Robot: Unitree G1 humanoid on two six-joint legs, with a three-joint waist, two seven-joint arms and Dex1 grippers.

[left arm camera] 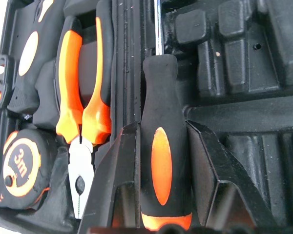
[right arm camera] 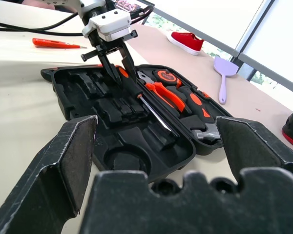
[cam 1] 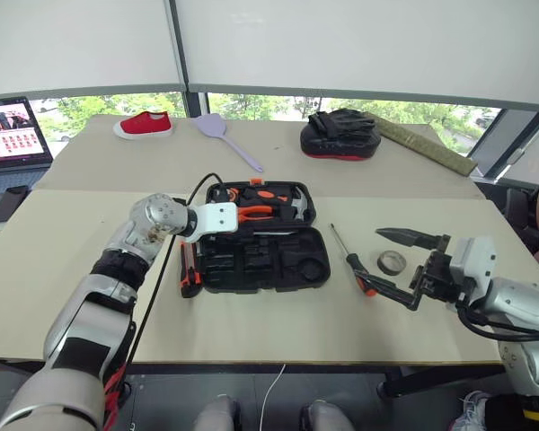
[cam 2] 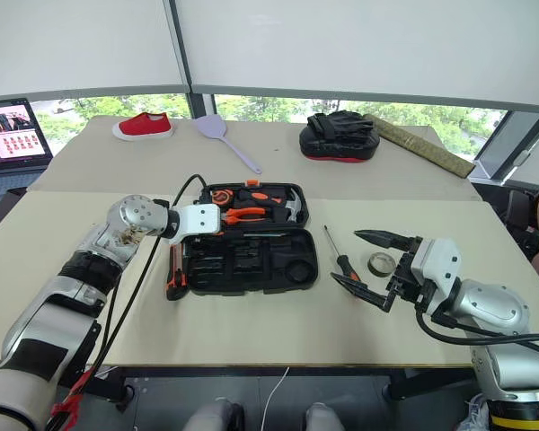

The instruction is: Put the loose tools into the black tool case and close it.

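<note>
Screwdriver (left arm camera: pixel 164 161) gripped by left end effector (right arm camera: pixel 118 63), shaft lengthwise along case (cam 1: pixel 217 277)

Bright, even daylight from the windows (cam 1: pixel 251 106) behind; soft shadows; sharp focus throughout.

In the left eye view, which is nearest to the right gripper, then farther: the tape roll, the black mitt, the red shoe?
From the right gripper:
1. Tape roll, just beside its open fingers.
2. Black mitt, on the far table, right side.
3. Red shoe, far left corner.
</note>
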